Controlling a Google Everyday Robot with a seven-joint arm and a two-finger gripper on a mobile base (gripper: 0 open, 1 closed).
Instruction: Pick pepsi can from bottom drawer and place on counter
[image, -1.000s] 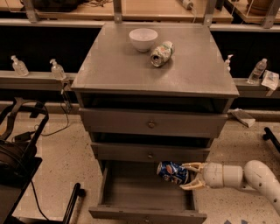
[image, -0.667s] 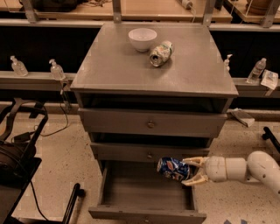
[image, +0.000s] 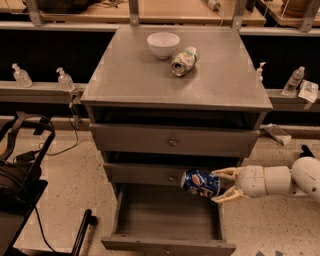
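**Pepsi can held in the air over the open bottom drawer**

The pepsi can is not in the drawer and not on the counter. It hangs on its side in the air, over the back right part of the bottom drawer and in front of the middle drawer. The gripper comes from the right side of the cabinet, and its two pale fingers are clenched on the right end of the can, one above and one below.

I think such a can is light, and its thin metal wall is stiff only until it is pressed too hard; then it dents. Its skin is smooth and a little slippery, and its round body will roll if it is put down on its side. I cannot tell whether it is full. The safest hold is across the middle of the body. Here the hold is near one end, so the free end may sink or turn between the fingers.

The bottom drawer stands pulled out and its grey floor shows nothing else. Above, the counter carries a white bowl near the back edge and a pale green can lying just beside it. The front half looks to me a good place for setting the can down.
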